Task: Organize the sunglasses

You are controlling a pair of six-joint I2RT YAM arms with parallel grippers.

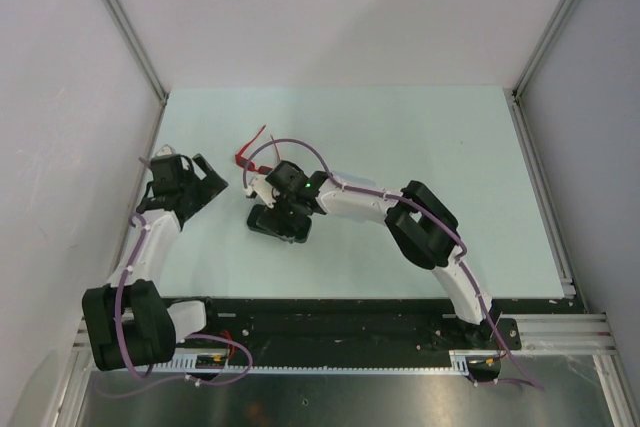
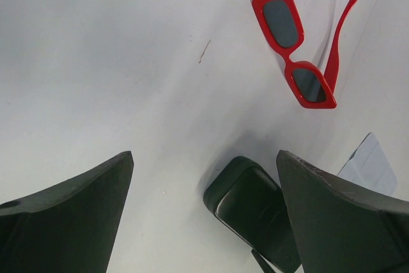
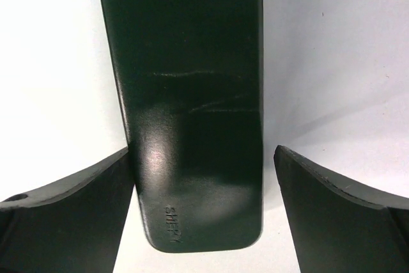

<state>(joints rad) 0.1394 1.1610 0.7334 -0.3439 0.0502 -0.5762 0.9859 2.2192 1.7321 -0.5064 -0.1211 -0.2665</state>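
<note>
Left wrist view: sunglasses (image 2: 297,49) lie on the table (image 2: 96,62), arms unfolded, near the black case (image 2: 252,212) but apart from it. Left jaws released, spread wide above the table. Right jaws released, spread either side of the black case.

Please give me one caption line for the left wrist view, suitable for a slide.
Left gripper open over the table: red sunglasses, arms unfolded, ahead; black case and pale cloth nearer.

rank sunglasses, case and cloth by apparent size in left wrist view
1. red thick-framed sunglasses
2. black oblong rounded case, partly hidden, nearly as large
3. pale blue square cloth, only a corner showing
</note>
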